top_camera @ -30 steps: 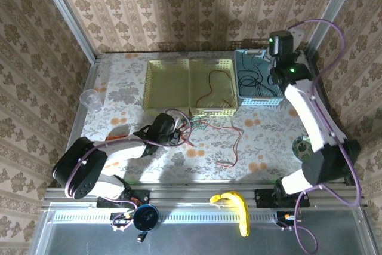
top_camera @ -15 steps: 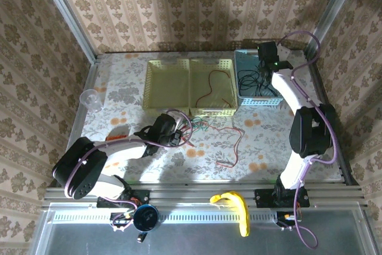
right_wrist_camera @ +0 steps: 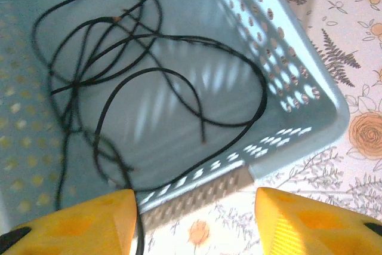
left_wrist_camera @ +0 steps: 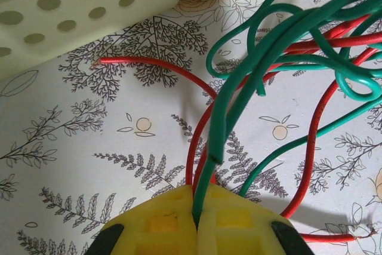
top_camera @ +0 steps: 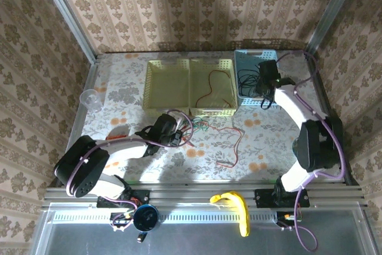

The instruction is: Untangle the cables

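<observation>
A tangle of green cables (left_wrist_camera: 239, 88) and red cables (left_wrist_camera: 313, 141) lies on the flowered table just in front of the yellow basket (top_camera: 146, 85). My left gripper (left_wrist_camera: 197, 200) is shut on a green cable; a red strand runs down behind its pads. From above, the left gripper (top_camera: 179, 133) sits left of the tangle (top_camera: 202, 127). Two red cables lie in the yellow basket's right compartment. Black cables (right_wrist_camera: 149, 70) lie coiled in the blue basket (right_wrist_camera: 298, 76). My right gripper (right_wrist_camera: 194, 225) hangs open over that basket's near wall, one black strand passing its left finger (right_wrist_camera: 89, 222).
A clear plastic cup (top_camera: 91, 98) stands at the left edge of the table. A loose red cable (top_camera: 233, 146) trails across the middle. The blue basket (top_camera: 253, 102) adjoins the yellow one on the right. A yellow banana-shaped object (top_camera: 237, 206) lies on the front rail.
My right gripper has come from the blue basket's far side to its near wall and has opened. The left gripper and the tangle have stayed put.
</observation>
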Tool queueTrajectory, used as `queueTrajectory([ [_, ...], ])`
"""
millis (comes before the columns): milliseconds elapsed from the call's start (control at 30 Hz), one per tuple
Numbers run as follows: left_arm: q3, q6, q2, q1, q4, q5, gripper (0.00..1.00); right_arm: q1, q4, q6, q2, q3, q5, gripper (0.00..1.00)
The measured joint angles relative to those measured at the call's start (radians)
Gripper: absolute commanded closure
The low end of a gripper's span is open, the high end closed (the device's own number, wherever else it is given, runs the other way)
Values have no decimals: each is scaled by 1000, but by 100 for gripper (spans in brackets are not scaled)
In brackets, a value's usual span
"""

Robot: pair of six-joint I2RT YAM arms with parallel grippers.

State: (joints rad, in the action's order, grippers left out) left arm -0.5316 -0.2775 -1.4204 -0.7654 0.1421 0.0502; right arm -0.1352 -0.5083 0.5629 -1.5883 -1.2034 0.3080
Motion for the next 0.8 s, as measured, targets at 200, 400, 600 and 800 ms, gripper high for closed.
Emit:
queueTrajectory([
  [200, -2, 0, -7, -2, 7, 0, 100, -166, 5, -47, 165, 116, 5, 43],
  [400, -21, 0, -23, -2, 18, -1, 100, -296, 42, -35, 285, 257, -111, 43],
  [600, -22, 1, -26, -12, 19, -2, 100, -414, 109, 8, 260, 375, -254, 43],
  [800, -32, 13, -26, -21, 14, -7, 100, -495, 156, 10, 174, 356, -314, 43],
])
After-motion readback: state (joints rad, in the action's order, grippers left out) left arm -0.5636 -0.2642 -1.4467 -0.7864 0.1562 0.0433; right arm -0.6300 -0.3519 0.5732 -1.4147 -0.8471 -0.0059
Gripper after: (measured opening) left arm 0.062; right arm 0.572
